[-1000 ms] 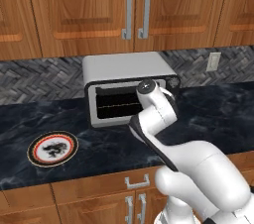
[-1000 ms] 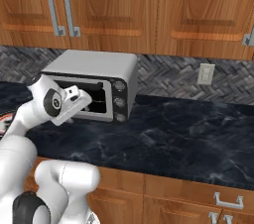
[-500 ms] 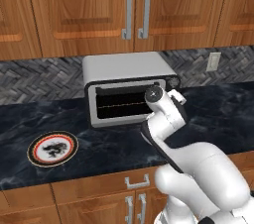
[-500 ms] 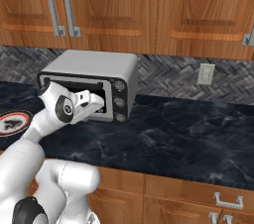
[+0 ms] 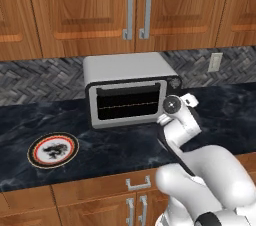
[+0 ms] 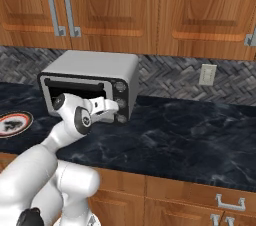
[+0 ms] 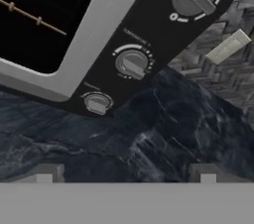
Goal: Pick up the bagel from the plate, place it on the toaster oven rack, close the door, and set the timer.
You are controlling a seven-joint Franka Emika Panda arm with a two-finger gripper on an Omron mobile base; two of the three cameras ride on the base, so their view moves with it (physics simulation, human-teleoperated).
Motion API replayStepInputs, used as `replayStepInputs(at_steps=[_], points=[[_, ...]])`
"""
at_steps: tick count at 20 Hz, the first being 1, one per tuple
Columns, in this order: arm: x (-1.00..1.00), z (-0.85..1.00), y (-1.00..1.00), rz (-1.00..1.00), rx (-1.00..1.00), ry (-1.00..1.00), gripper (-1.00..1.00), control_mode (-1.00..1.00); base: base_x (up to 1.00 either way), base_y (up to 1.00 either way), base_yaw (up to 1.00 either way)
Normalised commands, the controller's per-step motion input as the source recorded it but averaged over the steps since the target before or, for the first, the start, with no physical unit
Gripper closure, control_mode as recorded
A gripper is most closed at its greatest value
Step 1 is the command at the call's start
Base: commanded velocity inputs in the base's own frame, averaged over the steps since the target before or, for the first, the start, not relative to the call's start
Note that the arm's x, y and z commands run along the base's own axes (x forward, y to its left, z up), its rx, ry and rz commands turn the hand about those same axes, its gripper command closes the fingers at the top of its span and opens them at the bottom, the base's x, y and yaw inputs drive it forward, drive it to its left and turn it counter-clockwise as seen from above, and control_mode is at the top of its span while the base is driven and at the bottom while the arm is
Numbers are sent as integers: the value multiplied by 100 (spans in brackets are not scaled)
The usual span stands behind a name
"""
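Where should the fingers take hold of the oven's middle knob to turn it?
Grip the middle knob by the raised bar across its face, with the fingers on the bar's two long sides, coming straight at the panel from the front. The knob is round and shallow; only the bar probably offers flat sides to twist.

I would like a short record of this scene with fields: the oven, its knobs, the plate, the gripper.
toaster oven: silver-grey toaster oven on the dark counter, door closed
rack: thin wire rack seen through the door glass
knobs: three on the right-hand panel, the middle knob nearest the gripper's line
plate: plate on the counter left of the oven, no bagel on it
gripper: gripper open, near the knob panel, touching nothing
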Motion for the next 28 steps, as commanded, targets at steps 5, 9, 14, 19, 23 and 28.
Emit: replayStepInputs(at_steps=[5,9,14,19,23,28], points=[[41,-5,-9,0,2,-1,-100,-100,0,0,0],[30,-18,0,0,0,3,-100,-100,0,0,0],[18,-13,0,0,0,7,-100,-100,0,0,0],[1,-6,0,-2,0,3,-100,-100,0,0,0],[3,-3,0,-3,0,0,-100,-100,0,0,0],[25,-1,0,-5,1,3,-100,-100,0,0,0]])
